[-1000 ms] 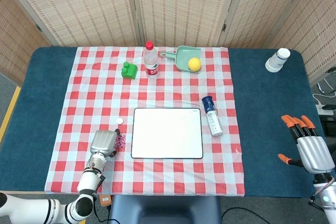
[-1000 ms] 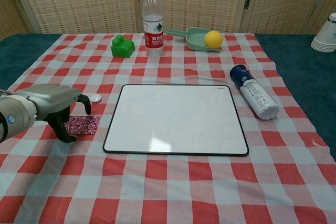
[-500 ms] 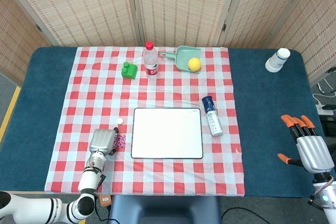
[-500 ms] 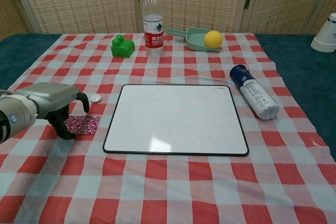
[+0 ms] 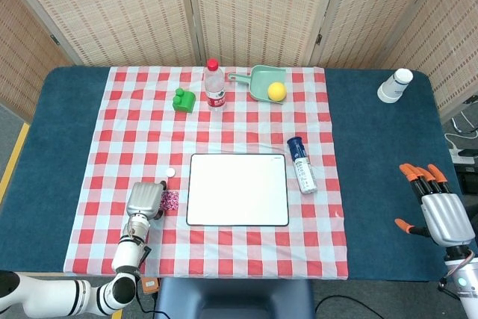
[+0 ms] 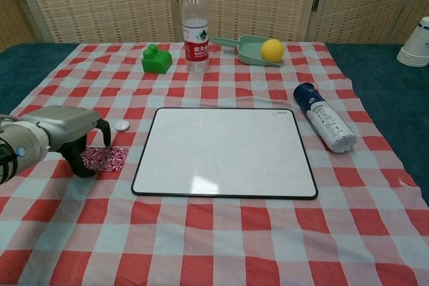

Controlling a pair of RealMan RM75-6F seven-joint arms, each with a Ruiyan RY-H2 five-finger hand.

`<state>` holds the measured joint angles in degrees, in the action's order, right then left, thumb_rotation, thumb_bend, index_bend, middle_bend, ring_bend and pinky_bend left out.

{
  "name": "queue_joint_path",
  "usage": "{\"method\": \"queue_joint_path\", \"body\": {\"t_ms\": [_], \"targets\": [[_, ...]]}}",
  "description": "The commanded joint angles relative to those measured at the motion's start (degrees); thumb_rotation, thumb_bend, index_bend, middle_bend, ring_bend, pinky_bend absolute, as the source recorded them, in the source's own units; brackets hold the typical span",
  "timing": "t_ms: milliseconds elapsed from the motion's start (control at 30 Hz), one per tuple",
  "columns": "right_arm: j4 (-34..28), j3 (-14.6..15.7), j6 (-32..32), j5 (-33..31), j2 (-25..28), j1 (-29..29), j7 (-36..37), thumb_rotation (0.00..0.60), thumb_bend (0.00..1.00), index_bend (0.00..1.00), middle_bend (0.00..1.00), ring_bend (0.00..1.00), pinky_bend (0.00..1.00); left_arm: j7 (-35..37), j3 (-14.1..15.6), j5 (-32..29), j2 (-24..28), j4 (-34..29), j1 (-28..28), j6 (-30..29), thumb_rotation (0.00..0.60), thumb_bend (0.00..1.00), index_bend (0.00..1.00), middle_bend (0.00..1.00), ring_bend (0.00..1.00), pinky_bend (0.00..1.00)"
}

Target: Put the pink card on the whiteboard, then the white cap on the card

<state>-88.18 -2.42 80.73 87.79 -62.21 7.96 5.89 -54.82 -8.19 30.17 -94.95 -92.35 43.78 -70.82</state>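
Head view: only here do you see your right hand (image 5: 444,211), over the blue worktop (image 5: 377,184) at the far right edge, fingers straight and apart, holding nothing.
Chest view: your left hand (image 6: 62,133) shows from the side, dark fingers curved down onto the left end of the pink patterned card (image 6: 104,159); whether they actually pinch it, you cannot tell.
Card: flat on the red-and-white checked cloth (image 6: 221,239), just left of the white rectangular whiteboard (image 6: 226,151), not on it.
Cap: the small white round cap (image 6: 122,125) lies on the cloth just beyond the hand, apart from the card.
Hidden: from the head view the hand covers only the left end of the card.
Containers: the pale green scoop (image 6: 246,47) holds a yellow ball (image 6: 272,49).
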Motion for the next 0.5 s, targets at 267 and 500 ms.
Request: {"method": "queue_joint_path", "body": {"t_ms": [267, 500], "targets": [[0.04, -0.03, 0.11, 0.01, -0.02, -0.02, 0.05, 0.6, 0.0, 0.0, 0.1, 0.0, 0.0, 0.5, 0.06, 0.13, -0.02, 0.43, 0.05, -0.08, 0.6, 0.26, 0.39, 1.0, 1.0, 1.0], [0.0, -0.02, 0.26, 0.06, 0.05, -0.09, 0.15, 0.6, 0.0, 0.0, 0.1, 0.0, 0.0, -0.04, -0.42, -0.14, 0.8, -0.88, 0.39, -0.71, 0.6, 0.26, 0.39, 1.0, 1.0, 1.0]]}}
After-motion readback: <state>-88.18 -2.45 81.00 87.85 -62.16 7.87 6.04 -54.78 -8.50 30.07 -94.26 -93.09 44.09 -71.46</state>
